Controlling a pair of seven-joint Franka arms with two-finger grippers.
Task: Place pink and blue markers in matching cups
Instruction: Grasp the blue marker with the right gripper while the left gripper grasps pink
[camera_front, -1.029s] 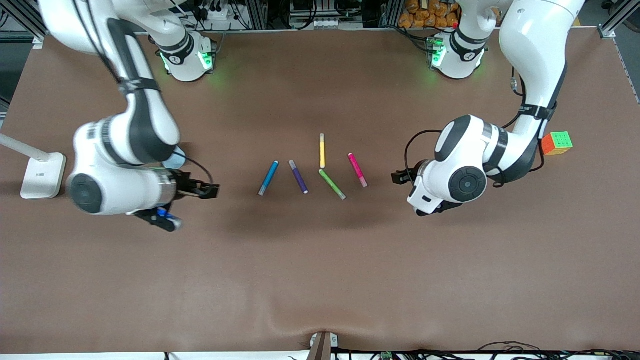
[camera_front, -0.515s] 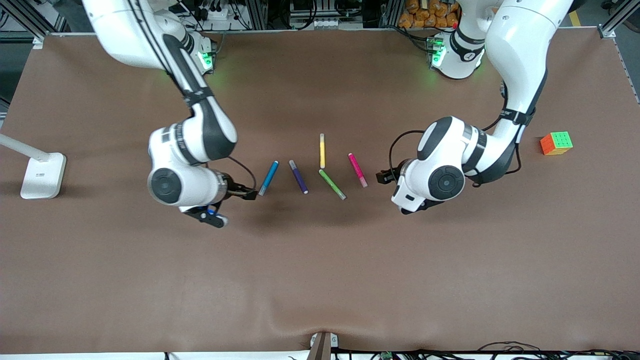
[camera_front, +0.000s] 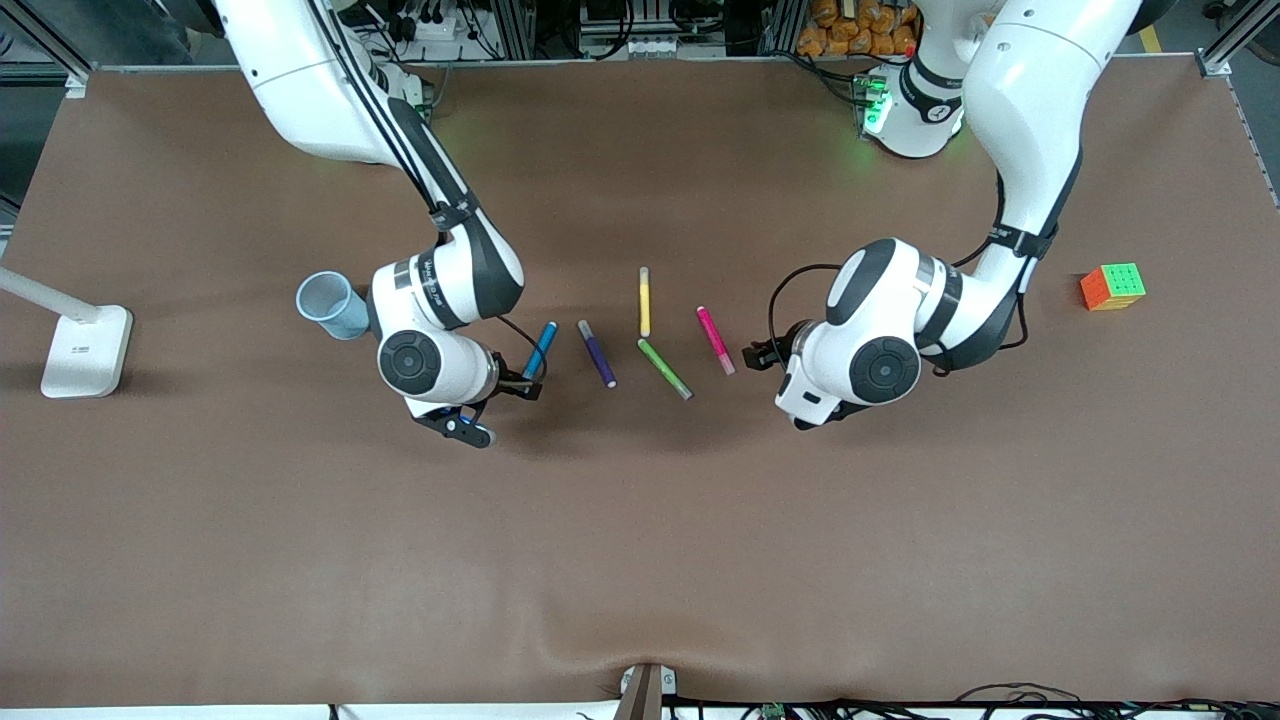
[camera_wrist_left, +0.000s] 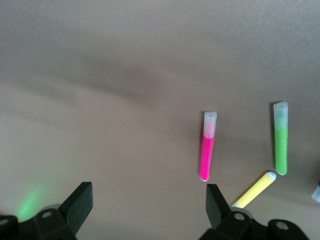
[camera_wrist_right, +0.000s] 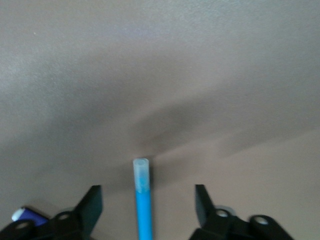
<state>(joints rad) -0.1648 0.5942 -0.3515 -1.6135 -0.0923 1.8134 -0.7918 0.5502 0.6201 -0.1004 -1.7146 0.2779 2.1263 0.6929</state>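
My right gripper (camera_front: 528, 385) hangs low over the table (camera_front: 640, 560) with its fingers spread apart, and the blue marker (camera_front: 539, 350) lies on the mat with its pale-capped end reaching between them in my right wrist view (camera_wrist_right: 141, 175), not touched by either finger. The light blue cup (camera_front: 331, 305) stands just beside my right forearm, toward the right arm's end of the table and well apart from the marker. My left gripper (camera_front: 752, 357) hovers well above the table just beside the pink marker (camera_front: 715, 340), fingers wide apart; in my left wrist view the pink marker (camera_wrist_left: 207, 146) lies ahead of one finger, not between the two. The green marker (camera_front: 665, 369), yellow marker (camera_front: 645, 301) and purple marker (camera_front: 597, 353) lie on the mat between my two grippers. I cannot see a pink cup.
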